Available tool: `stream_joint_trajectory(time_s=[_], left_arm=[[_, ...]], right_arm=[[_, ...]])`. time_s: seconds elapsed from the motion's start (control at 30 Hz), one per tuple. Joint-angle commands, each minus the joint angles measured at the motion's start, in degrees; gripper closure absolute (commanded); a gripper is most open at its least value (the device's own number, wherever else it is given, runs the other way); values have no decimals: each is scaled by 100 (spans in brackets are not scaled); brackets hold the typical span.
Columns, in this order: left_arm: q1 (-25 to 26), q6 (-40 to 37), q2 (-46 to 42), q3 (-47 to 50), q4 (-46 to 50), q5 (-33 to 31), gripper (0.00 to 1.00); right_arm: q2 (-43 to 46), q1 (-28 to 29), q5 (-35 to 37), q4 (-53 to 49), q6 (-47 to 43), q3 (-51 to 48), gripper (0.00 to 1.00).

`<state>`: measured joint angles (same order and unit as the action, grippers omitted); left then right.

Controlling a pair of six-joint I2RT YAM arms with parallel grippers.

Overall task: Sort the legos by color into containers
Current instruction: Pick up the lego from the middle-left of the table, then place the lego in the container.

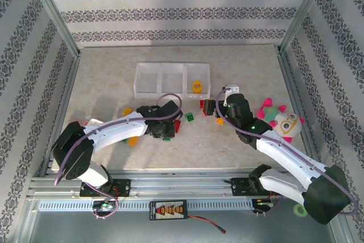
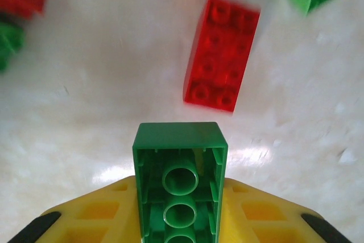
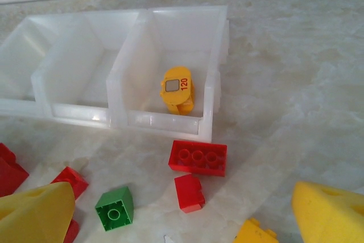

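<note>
Green brick is gripped in left claw, a little above the tabletop by the loose pile, well short of the bins. It is lifted clear. The bite is taken at the brick's near end only. The rest sticks out ahead, hollow underside turned to the wrist camera.

Risks from here:
- Brick could be levered out or twisted in the pads if the free end is knocked on a bin wall. Cause: short bite, long overhang.
- Red brick lies just ahead, with more red and green at the edges. The pile could be ploughed and scattered by a low sweep toward the bins.
- Right bin is already taken by a yellow piece; nothing is seen in the middle and left ones. Green dropped on the right would be a mis-sort.
- Right claw is spread wide, nothing held, just near of the right bin, over two red bricks and a small green one. Both arms are crowded mid-tabletop, so a clash is possible if the left path is cut rightward.
- Bins look light, so the row could be shoved by a bump.
</note>
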<state>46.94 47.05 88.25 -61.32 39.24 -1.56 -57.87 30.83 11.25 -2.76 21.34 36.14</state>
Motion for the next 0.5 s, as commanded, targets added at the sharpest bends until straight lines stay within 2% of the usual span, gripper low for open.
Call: stream_joint_trajectory(time_s=[0.0,0.27,0.47], left_arm=[[-466,-507,1,-536,213,-201,68],[-1410,-1298,1074,-2322,352,-11,68],[-1801,-1676,2267,-3891,690,43,68]], right_arm=[[138,-85,-143,-39,268,75,2],[28,-92,-315,-167,527,414,2],[-214,-155,-333,-215,514,610,2]])
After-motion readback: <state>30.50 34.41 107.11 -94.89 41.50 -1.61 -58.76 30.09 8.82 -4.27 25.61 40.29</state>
